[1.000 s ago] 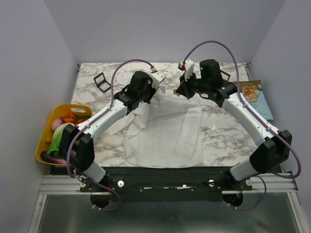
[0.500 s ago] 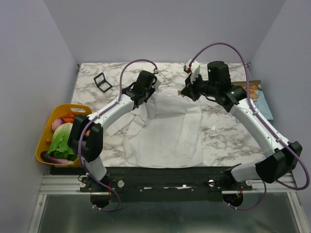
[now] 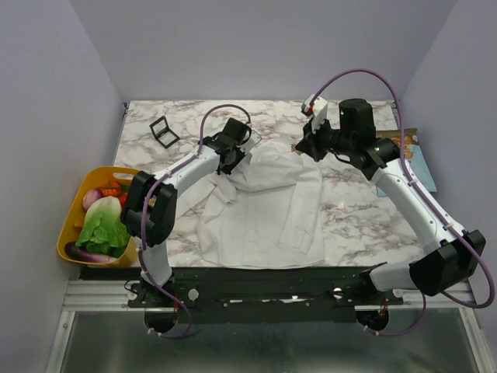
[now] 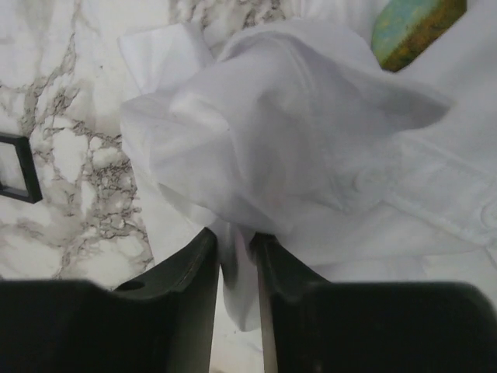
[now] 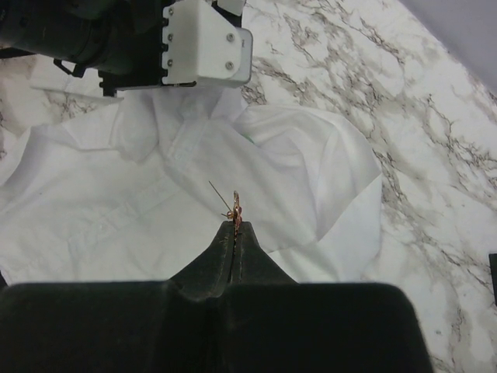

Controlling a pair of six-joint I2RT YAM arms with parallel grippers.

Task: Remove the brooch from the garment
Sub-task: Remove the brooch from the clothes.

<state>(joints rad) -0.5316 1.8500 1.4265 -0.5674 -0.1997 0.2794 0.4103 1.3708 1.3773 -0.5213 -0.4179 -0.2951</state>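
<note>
1. My right gripper [image 5: 234, 227] is clamped tight on the brooch [image 5: 236, 208]. It is seen edge-on, its bare pin jutting towards the white shirt [image 5: 155, 210] below, and it looks lifted clear of the cloth.
2. In my left wrist view, past a raised fold, shows some other, green-and-orange thing [image 4: 415, 31].
3. My left gripper [image 4: 235, 237] stands narrow with a fold of shirt in the gap; whether it pinches, I cannot tell.
4. To finish well, I judge I should draw away along the pin's line so the point cannot snag, then set the brooch on the bare marble surface [image 3: 357, 210] — well apart from the shirt.
5. No brand or writing is readable — the print on the packet [image 3: 409, 151] at the right edge is too small.
</note>
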